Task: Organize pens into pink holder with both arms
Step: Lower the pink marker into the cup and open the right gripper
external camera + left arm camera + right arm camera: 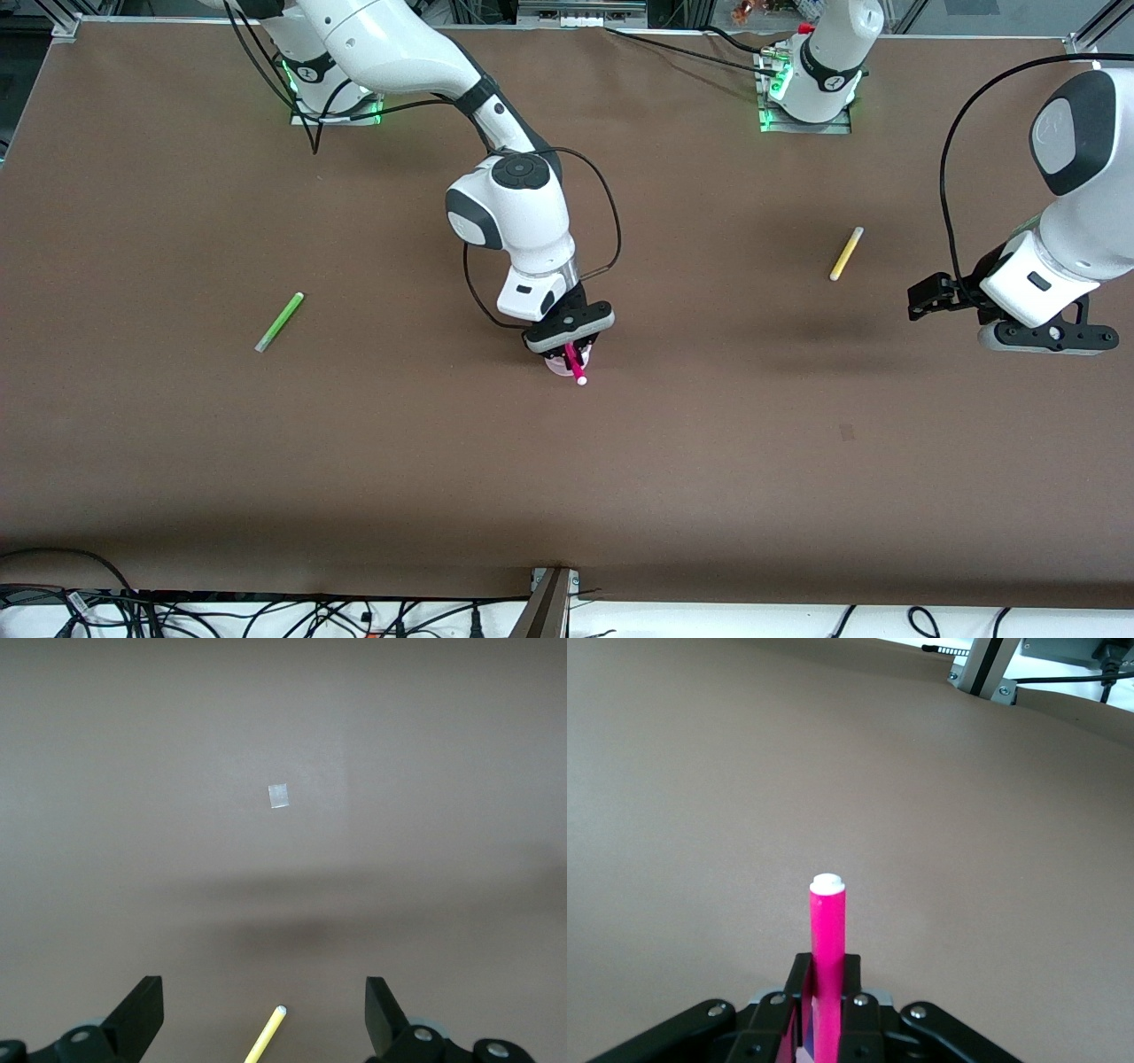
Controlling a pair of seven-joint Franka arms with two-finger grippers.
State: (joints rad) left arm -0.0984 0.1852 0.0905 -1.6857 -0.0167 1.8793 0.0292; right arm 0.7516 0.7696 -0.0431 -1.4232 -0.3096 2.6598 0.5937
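Note:
My right gripper [571, 348] is shut on the magenta pink pen [577, 366] and holds it tilted over the pink holder [558, 367], which is mostly hidden under the gripper. In the right wrist view the pen [827, 939] sticks out past the shut fingers [799, 988], pale tip outward. My left gripper [928, 297] hangs open and empty over the table close to the yellow pen [846, 253]. The yellow pen's tip [270, 1028] shows between the open fingers [142, 1014]. The light green pen [280, 321] lies toward the right arm's end. The dark purple pen is hidden.
A small pale patch [847, 432] lies on the brown table, nearer the front camera than the yellow pen; it also shows in the left wrist view [280, 796]. Cables and a metal post [551, 602] run along the table's near edge.

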